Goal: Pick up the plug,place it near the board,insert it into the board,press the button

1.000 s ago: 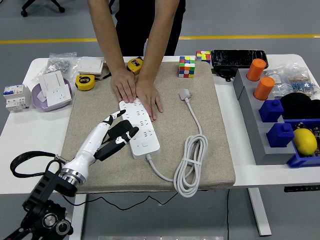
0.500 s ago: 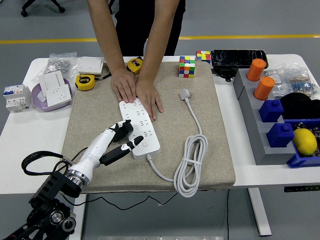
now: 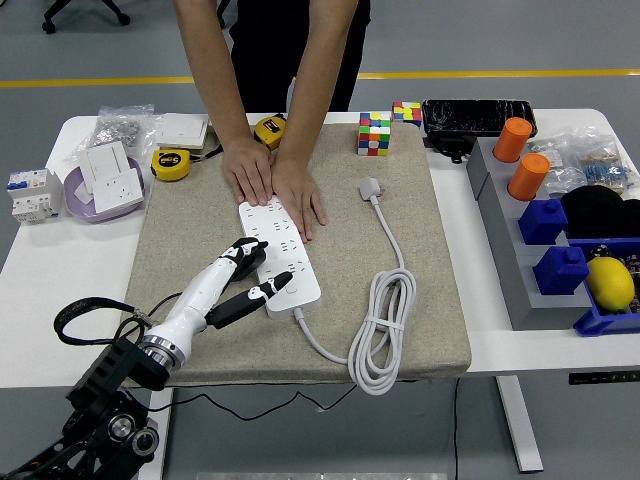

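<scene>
Left hand (image 3: 245,275) spread over flat white board (image 3: 279,257); plug (image 3: 371,187) loose on felt.

A single head camera looks forward and steeply down from high on the robot's side, the surface (image 3: 60,270) filling mid-frame.

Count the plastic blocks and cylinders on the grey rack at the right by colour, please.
Orange plastic cylinders: 2
Blue plastic blocks: 2
Total: 4
</scene>
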Tool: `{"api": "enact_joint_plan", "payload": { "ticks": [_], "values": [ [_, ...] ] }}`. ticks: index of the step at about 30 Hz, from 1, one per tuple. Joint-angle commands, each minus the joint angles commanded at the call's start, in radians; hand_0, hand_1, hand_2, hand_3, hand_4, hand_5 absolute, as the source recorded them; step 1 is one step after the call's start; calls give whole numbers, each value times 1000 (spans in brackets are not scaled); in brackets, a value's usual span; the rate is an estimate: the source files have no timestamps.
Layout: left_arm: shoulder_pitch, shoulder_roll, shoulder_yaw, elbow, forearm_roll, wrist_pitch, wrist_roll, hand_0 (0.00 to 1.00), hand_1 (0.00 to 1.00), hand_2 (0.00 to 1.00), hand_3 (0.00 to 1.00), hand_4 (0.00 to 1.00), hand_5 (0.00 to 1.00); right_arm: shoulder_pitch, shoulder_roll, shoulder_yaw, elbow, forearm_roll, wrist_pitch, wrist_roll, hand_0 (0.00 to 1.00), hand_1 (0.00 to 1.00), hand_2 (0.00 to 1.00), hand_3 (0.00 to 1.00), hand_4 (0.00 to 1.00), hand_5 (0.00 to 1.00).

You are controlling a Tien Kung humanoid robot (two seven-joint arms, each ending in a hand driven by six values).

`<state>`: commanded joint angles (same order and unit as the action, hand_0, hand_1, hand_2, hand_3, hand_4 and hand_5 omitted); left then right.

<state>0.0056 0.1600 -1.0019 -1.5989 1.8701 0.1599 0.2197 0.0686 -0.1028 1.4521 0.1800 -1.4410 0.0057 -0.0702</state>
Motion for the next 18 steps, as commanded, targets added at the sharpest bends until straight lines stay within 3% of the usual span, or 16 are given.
{"api": "enact_joint_plan", "payload": {
  "ticks": [18],
  "values": [
    [-63, 32, 47, 26, -6, -32, -1, 998, 998, 970, 928, 998, 998, 1, -3, -3, 0, -3, 0, -1, 878, 731, 720, 728, 998, 685]
  ]
}}
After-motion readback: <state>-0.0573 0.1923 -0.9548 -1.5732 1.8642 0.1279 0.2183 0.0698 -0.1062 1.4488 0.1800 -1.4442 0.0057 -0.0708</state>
